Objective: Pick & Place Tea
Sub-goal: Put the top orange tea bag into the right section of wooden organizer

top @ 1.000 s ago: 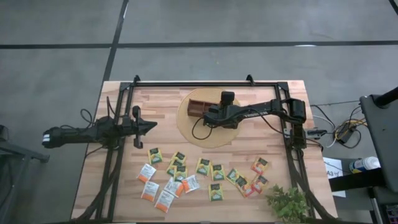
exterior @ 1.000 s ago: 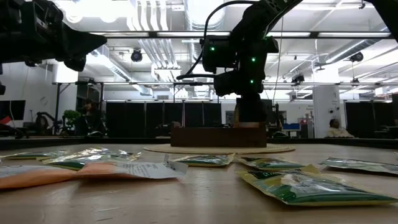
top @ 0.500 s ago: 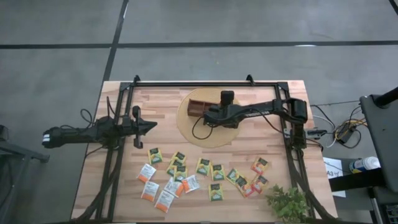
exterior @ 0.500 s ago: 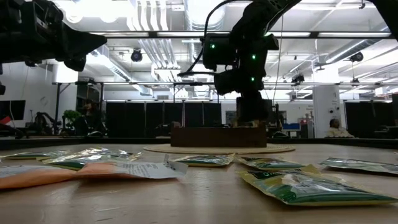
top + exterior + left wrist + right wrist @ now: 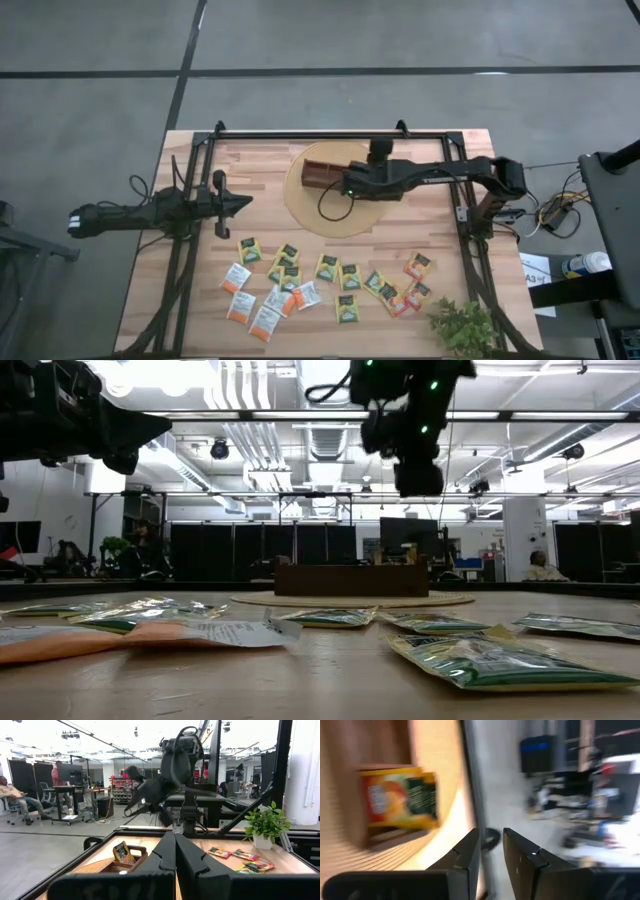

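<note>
Several tea packets (image 5: 330, 282) lie flat across the near half of the table, white-and-orange, yellow-green and orange-red. One orange-red packet (image 5: 400, 802) stands in the brown wooden tray (image 5: 322, 172), leaning on its wall; the left wrist view also shows this packet (image 5: 121, 852). My right gripper (image 5: 348, 186) hangs above the tray, well clear of it in the low view (image 5: 412, 478), its fingers (image 5: 470, 852) slightly apart and empty. My left gripper (image 5: 240, 203) waits shut at the table's left, above the wood.
The tray sits on a round tan mat (image 5: 300, 205) at the table's far middle. A small potted plant (image 5: 462, 325) stands at the near right corner. A black frame (image 5: 470, 240) runs along the table's edges. Bare wood lies between the mat and the packets.
My right gripper has risen straight up from the tray, from just over its wall to well above it, and drifted a little toward the table's right edge. The tray and the packets on the table have stayed where they were.
</note>
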### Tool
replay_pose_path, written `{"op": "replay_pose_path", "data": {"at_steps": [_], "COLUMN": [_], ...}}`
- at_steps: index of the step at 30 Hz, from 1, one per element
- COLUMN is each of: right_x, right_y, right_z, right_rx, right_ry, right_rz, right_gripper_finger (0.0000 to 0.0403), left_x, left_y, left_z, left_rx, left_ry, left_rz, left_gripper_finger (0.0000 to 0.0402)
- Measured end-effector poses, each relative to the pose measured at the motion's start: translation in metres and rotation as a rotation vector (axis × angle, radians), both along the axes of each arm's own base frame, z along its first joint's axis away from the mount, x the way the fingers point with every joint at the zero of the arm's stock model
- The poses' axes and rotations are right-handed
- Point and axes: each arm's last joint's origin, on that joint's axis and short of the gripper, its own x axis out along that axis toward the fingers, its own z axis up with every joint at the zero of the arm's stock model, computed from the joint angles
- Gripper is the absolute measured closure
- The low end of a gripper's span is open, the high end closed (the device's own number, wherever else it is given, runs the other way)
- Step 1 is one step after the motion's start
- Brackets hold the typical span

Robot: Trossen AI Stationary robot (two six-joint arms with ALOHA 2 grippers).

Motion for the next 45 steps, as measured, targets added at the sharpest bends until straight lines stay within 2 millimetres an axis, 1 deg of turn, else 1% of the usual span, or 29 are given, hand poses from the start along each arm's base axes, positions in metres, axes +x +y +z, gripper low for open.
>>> {"op": "replay_pose_path", "data": {"at_steps": [3,6,10,16,21,29,35,39,42,45], "right_x": [-0.012,-0.024,-0.036,-0.050,-0.067,-0.105,-0.130,-0.140,-0.144,-0.145], "right_y": [0.008,0.018,0.037,0.071,0.095,0.114,0.129,0.141,0.150,0.155], "right_z": [0.003,-0.002,-0.010,-0.019,-0.023,-0.022,-0.023,-0.028,-0.030,-0.034], "right_rx": [0.129,0.242,0.375,0.507,0.602,0.784,0.829,0.884,0.913,0.942], "right_ry": [-0.043,-0.056,-0.084,-0.100,-0.109,-0.192,-0.264,-0.251,-0.221,-0.199], "right_rz": [-0.064,-0.128,-0.157,-0.146,-0.073,-0.157,-0.245,-0.306,-0.301,-0.276], "right_gripper_finger": [0.0321,0.0319,0.0308,0.0281,0.0258,0.0238,0.0230,0.0224,0.0218,0.0211], "left_x": [0.000,0.000,0.000,0.000,0.000,0.000,0.000,0.000,0.000,0.000], "left_y": [0.000,0.000,0.000,0.000,0.000,0.000,0.000,0.000,0.000,0.000], "left_z": [0.000,0.000,0.000,0.000,0.000,0.000,0.000,0.000,0.000,0.000], "left_rx": [0.000,0.000,0.000,0.000,0.000,0.000,0.000,0.000,0.000,0.000], "left_ry": [0.000,0.000,0.000,0.000,0.000,0.000,0.000,0.000,0.000,0.000], "left_rz": [0.000,0.000,0.000,0.000,0.000,0.000,0.000,0.000,0.000,0.000], "left_gripper_finger": [0.0402,0.0402,0.0402,0.0402,0.0402,0.0402,0.0402,0.0402,0.0402,0.0402]}}
